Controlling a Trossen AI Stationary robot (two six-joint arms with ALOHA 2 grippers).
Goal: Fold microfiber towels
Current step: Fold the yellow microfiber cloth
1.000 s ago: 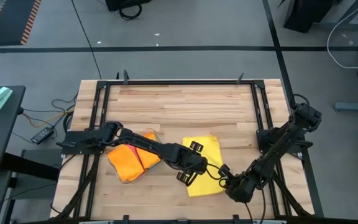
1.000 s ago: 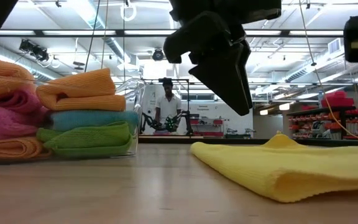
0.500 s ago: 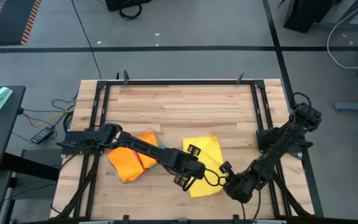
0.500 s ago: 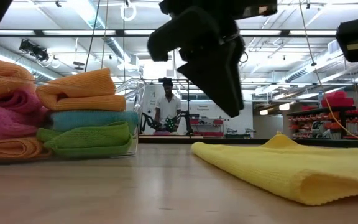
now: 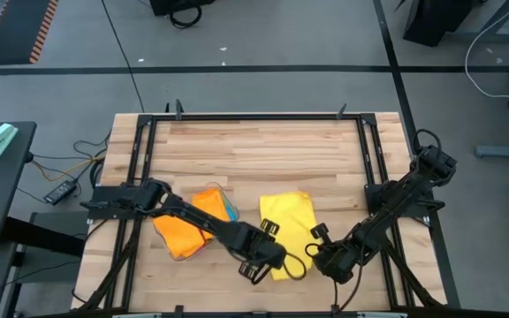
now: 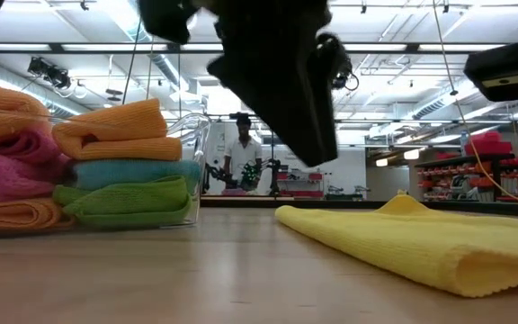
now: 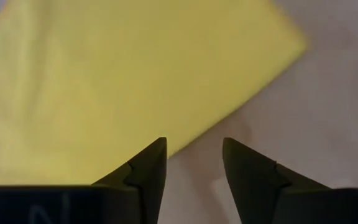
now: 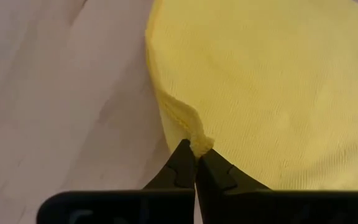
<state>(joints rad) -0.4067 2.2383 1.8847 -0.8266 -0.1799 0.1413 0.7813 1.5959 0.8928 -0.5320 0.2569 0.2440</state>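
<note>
Item 1: yellow towel point(image 5: 288, 231). Lies folded flat on the wooden table point(image 5: 263, 150), in the near-centre part, right of the stack. In the low view it shows as a long low fold point(image 6: 421, 241) across the right half. Its near edges face both grippers.

Item 2: right gripper point(image 8: 196, 163). At the towel's near right corner, low over the table; seen from above at point(image 5: 318, 237). Fingers pressed together, pinching a small puckered bit of the yellow towel's edge point(image 8: 191, 134).

Item 3: left gripper point(image 7: 192, 163). At the towel's near left corner; seen from above at point(image 5: 269, 237). Fingers part-way apart, with a clear gap between them and nothing held. The yellow towel point(image 7: 123, 81) lies just ahead of the tips, bare table showing in the gap. In the low view this arm's dark bulk point(image 6: 268, 72) hangs above the table, clear of the towel.

Item 4: stack of folded towels point(image 6: 124, 166) in a clear tray point(image 6: 192, 175), left part of the table. Orange on top, then blue, then green; more orange and pink folds point(image 6: 12, 162) beside it. From above, the orange top point(image 5: 184, 231) shows under the left arm.

Item 5: person point(image 6: 241, 153), standing far off in the room behind the table.
</note>
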